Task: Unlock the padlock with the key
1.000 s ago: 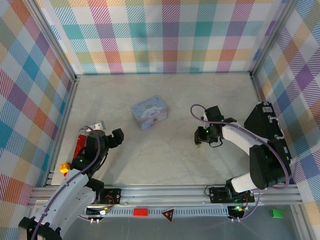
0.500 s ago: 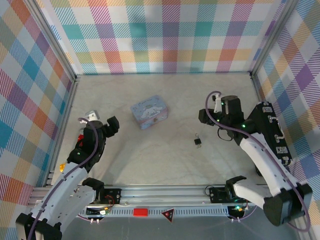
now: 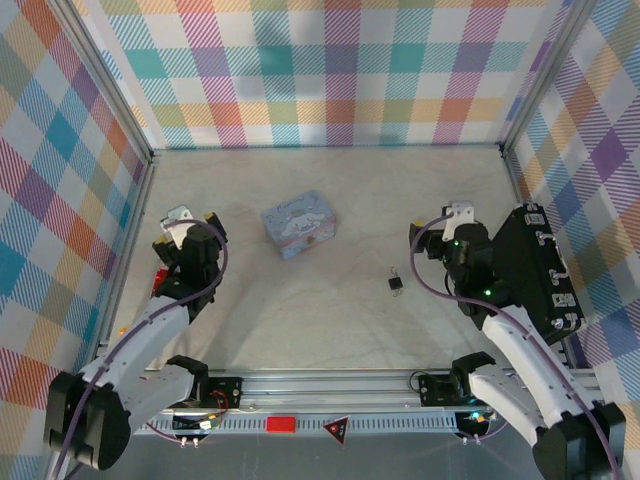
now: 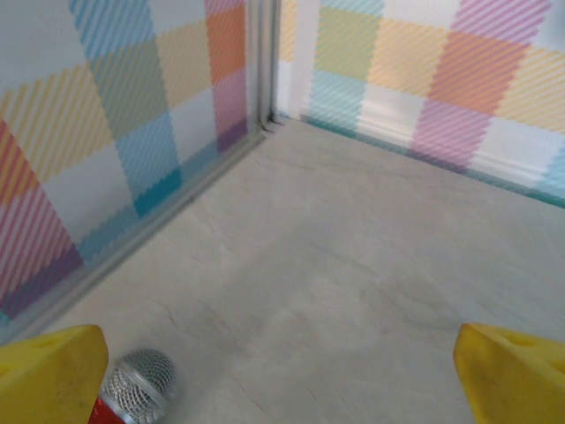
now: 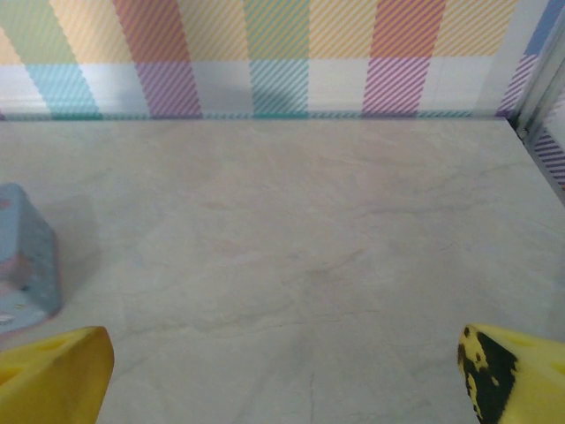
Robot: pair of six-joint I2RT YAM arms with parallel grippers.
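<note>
The small dark padlock (image 3: 397,284) lies on the table right of centre, with nothing touching it. A thin glinting bit sticks out of its far end; I cannot tell whether that is the key or the shackle. My right gripper (image 3: 450,236) hovers to the padlock's right, facing the back wall. Its yellow fingertips (image 5: 53,371) stand wide apart with bare table between them, so it is open. My left gripper (image 3: 190,232) is near the left wall, facing the back left corner. It is open and empty, yellow fingertips (image 4: 48,371) far apart.
A pastel cartoon tin (image 3: 299,224) stands mid-table and shows as a blue corner (image 5: 26,265) at the left of the right wrist view. A red cylinder with a silver mesh head (image 4: 137,387) lies by the left fingertip, near the left wall (image 3: 125,260).
My right gripper opened, let go of the padlock and pulled away to the right. The padlock stays on the table. My left gripper moved toward the back and opened a little wider.
</note>
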